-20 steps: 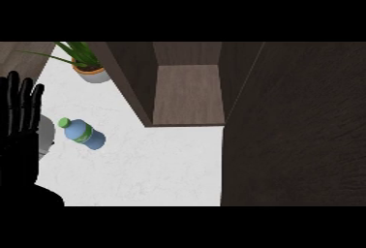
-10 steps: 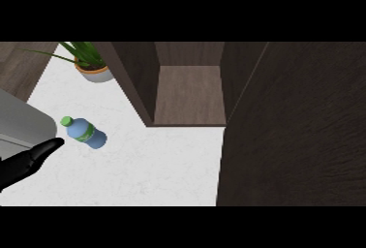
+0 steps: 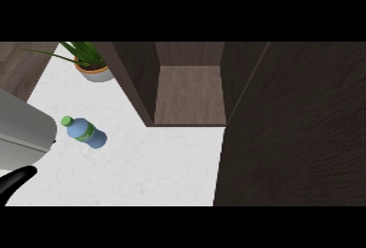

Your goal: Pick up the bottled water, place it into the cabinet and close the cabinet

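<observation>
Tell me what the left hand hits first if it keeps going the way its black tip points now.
Probably the bottled water. The left hand points up and right across bare counter, roughly toward the bottle; the line may pass just below it, and height is unclear.

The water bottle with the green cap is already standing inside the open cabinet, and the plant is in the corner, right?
Not quite. The head view shows the water bottle on the white counter, left of the open cabinet, not inside it. The plant is indeed in the corner.
</observation>
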### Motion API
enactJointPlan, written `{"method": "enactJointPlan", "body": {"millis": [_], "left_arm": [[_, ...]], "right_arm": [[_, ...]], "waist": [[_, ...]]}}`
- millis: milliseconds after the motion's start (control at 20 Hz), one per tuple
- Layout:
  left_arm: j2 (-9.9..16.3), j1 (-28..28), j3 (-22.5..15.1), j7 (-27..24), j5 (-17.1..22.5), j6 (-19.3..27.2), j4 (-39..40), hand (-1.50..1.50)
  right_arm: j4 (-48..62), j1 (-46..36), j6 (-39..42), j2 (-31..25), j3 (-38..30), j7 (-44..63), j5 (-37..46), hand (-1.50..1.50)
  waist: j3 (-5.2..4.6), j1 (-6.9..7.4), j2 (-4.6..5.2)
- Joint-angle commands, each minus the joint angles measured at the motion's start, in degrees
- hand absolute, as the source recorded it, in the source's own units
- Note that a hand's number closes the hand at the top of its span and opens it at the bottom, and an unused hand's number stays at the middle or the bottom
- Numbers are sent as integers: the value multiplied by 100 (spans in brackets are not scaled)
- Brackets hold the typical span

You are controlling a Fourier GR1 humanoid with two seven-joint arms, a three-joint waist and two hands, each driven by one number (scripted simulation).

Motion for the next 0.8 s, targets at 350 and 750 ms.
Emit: {"method": "enactJointPlan", "body": {"millis": [350, 750], "left_arm": [[232, 32, -4, 714, -240, 125, -434, -150], [242, 83, -154, 876, -355, 208, -333, -150]], "right_arm": [[-304, -276, -696, 168, 1039, 441, 1111, -150], [-537, -363, -929, -99, 1234, 778, 1231, -150]], "waist": [[-5, 1, 3], [-5, -13, 3]]}}
